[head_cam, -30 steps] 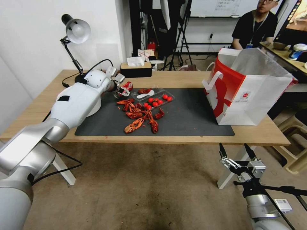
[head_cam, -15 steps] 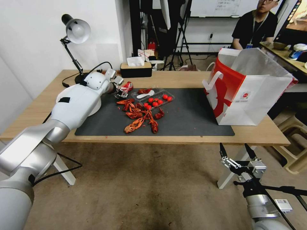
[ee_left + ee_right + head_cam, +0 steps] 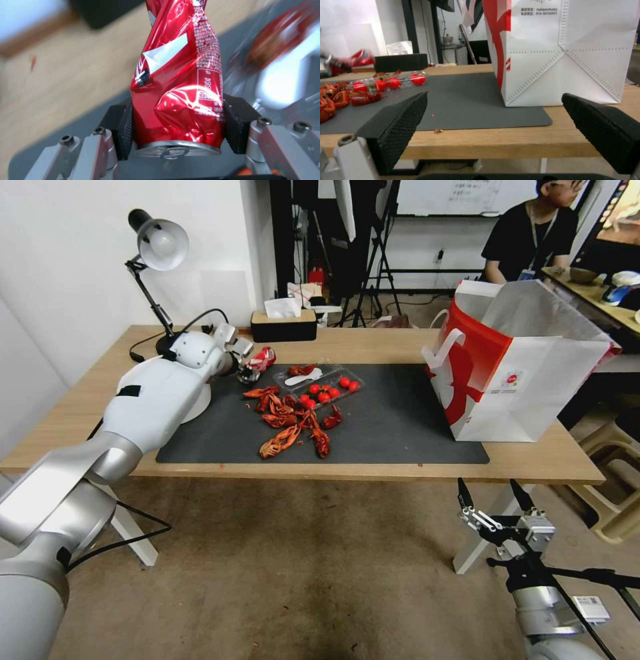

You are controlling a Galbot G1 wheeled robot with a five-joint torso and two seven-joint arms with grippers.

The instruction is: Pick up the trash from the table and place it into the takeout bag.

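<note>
My left gripper (image 3: 252,367) is shut on a dented red soda can (image 3: 263,359) at the back left corner of the dark grey mat (image 3: 393,427), held a little above it. In the left wrist view the crushed can (image 3: 178,82) sits squeezed between both black pads (image 3: 122,130). The red-and-white takeout bag (image 3: 527,373) stands open at the right end of the table (image 3: 373,340). My right gripper (image 3: 495,499) hangs open below the table's front right edge, facing the bag (image 3: 566,50) side on.
Red crayfish shells (image 3: 290,420) lie in a heap on the mat beside a clear tray of cherry tomatoes (image 3: 323,383) holding a white spoon. A desk lamp (image 3: 157,247) and a black tissue box (image 3: 283,323) stand at the back. A white plate (image 3: 193,403) is under my left arm.
My left gripper has shifted slightly toward the left at the same height, staying near the shells. The right arm has stayed put.
</note>
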